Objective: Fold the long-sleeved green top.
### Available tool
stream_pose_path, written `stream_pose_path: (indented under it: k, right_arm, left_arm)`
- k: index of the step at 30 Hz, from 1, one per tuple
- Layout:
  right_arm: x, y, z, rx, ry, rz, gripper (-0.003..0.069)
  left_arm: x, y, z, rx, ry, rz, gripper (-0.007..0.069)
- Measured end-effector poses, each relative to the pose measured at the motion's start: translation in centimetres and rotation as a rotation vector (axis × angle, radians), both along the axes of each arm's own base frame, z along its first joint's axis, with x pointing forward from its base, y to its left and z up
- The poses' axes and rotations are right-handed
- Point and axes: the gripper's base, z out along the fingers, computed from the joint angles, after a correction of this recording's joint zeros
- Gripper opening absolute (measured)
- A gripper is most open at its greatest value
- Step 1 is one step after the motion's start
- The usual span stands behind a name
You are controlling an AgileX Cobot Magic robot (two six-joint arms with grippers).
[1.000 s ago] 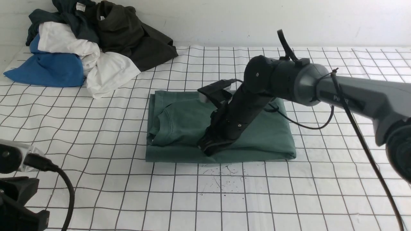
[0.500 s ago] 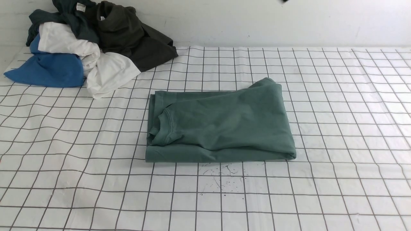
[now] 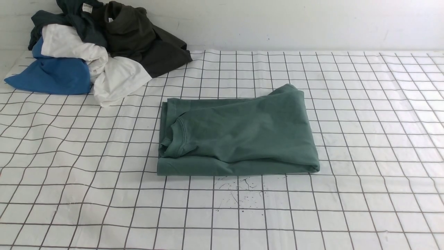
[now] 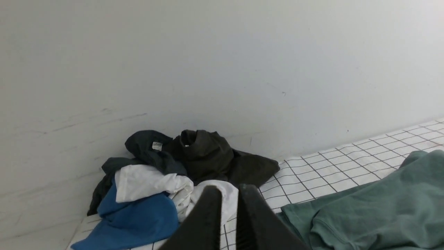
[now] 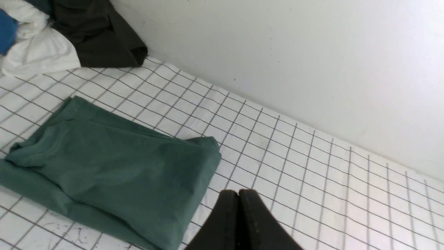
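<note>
The green long-sleeved top (image 3: 239,135) lies folded into a rough rectangle in the middle of the gridded table, collar toward the left, its far right corner bunched up slightly. Neither arm shows in the front view. In the left wrist view my left gripper (image 4: 225,189) hangs above the table's left side, its black fingers a narrow gap apart with nothing between them; the top (image 4: 374,201) lies off to one side. My right gripper (image 5: 238,192) is shut and empty, held above the table just beyond the top's (image 5: 114,166) right edge.
A pile of clothes (image 3: 86,45) in blue, white, dark teal and dark olive sits at the far left against the white wall. Small ink specks (image 3: 239,191) mark the gridded cover (image 3: 364,156) just in front of the top.
A second ago my right arm reached over the top with its gripper down on the cloth; it has pulled back out of the front view. The left arm has also left the lower left corner.
</note>
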Motion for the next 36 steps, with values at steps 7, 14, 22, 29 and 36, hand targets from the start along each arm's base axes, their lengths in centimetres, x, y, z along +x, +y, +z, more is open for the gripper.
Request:
stream_pose_path:
  k: [7, 14, 22, 29, 36]
  right_arm:
    - [-3.3, 0.2, -14.2, 0.151, -0.261, 0.205, -0.0011]
    - [-5.0, 1.2, -21.2, 0.285, -0.411, 0.393, -0.0011]
    - [-5.8, 1.6, -23.2, 0.26, -0.458, 0.482, -0.0011]
    - [-6.5, 1.0, -23.8, 0.111, -0.483, 0.472, -0.001]
    - [-6.5, -1.4, -24.6, 0.225, -0.384, 0.196, -0.001]
  left_arm:
    - [0.0, 0.0, 0.0, -0.001, -0.001, -0.012, 0.0055]
    - [0.0, 0.0, 0.0, -0.001, -0.001, -0.012, 0.0055]
    - [0.0, 0.0, 0.0, -0.001, -0.001, -0.012, 0.0055]
    - [0.0, 0.0, 0.0, -0.001, -0.002, -0.012, 0.0055]
    - [0.0, 0.0, 0.0, -0.002, -0.003, -0.012, 0.0055]
